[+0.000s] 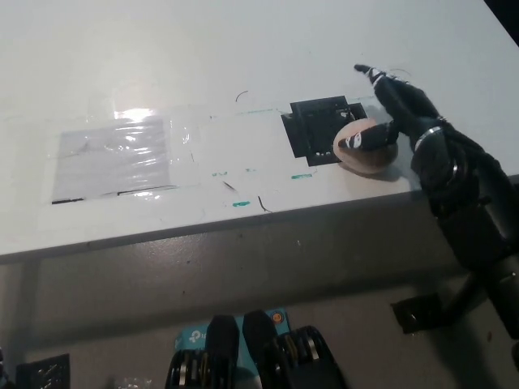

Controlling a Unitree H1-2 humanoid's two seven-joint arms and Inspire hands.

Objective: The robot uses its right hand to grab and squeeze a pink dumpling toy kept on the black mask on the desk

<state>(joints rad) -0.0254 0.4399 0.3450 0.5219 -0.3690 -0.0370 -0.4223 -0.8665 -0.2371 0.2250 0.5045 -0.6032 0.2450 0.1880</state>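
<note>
Nearest the camera, under the desk edge, a teal label with an orange corner peeks out from the dark floor area; any writing on it is too small to read. A flat black square lies at the lower left corner, and a black bracket-like piece sits at the lower right.

The grey front edge of the desk runs across the frame, rising toward the right. The black right arm comes in from the lower right and crosses this edge.

On the white desktop, just past the edge, the pink dumpling toy lies at the right side of the black mask, overlapping its right border. The toy looks pale pink, smooth and rounded, somewhat flattened, with a shadow below it on the desk. The right hand is rising above the toy's right side: one black finger reaches over the top of the toy, while others stretch straight out past it, up and to the left. The hand is spread out, not wrapped around the toy.

The mask is a black square patch with faint lighter lines inside. Short teal marks and thin dark pen strokes dot the surface around it; none form readable letters.

Farther left, a clear glossy plastic sheet is taped flat to the desk, catching a bright glare.

The left hand does not appear.
</note>
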